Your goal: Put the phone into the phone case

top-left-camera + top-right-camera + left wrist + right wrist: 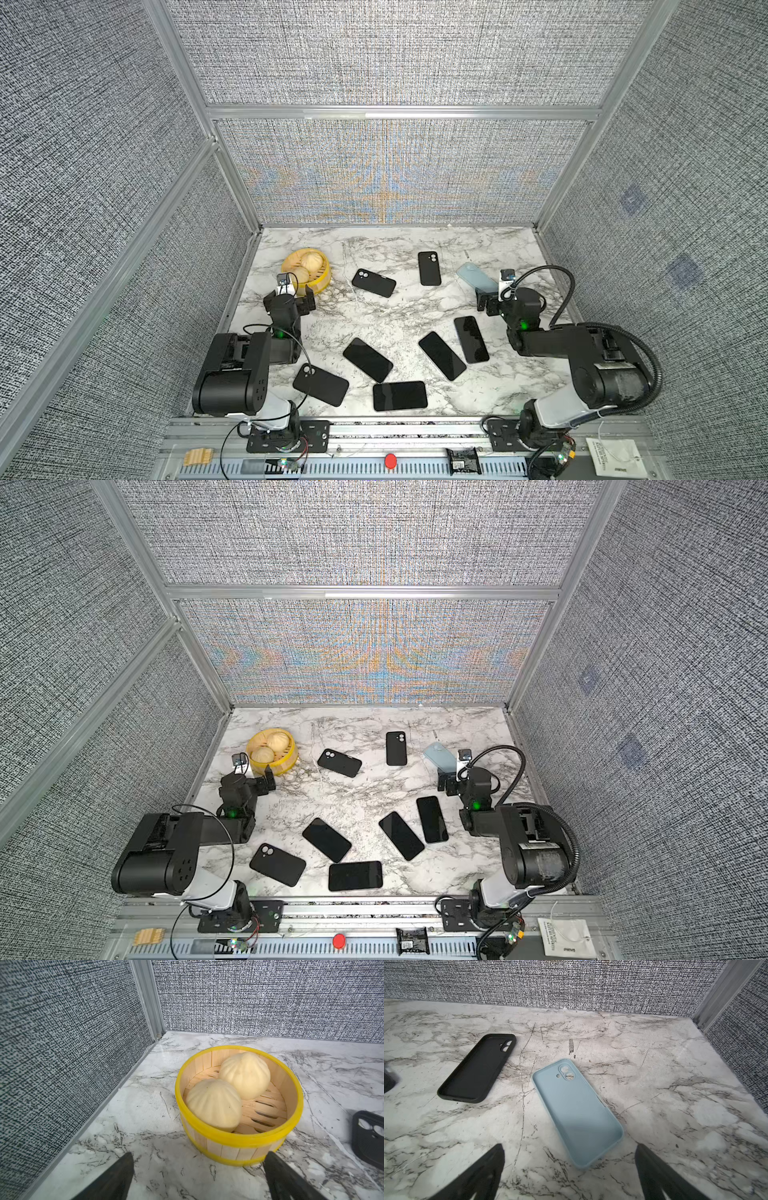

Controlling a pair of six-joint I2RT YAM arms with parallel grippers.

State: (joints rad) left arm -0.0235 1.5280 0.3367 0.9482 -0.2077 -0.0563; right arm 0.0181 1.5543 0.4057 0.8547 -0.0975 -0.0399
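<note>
Several black phones lie screen up at the front middle of the marble table, among them one (368, 359) and one (471, 339). An empty light blue phone case (577, 1113) lies open side up at the back right (477, 277). My right gripper (570, 1147) stands open just short of its near end, holding nothing. Empty black cases lie at the back (429, 268), (373, 282) and front left (320, 384). My left gripper (198, 1155) is open and empty beside the steamer basket, seen in a top view (289, 297).
A yellow-rimmed steamer basket (239, 1140) with two buns stands at the back left (306, 270), close to my left gripper's fingers. Grey fabric walls close the table on the left, back and right. A black case (477, 1069) lies beside the blue one.
</note>
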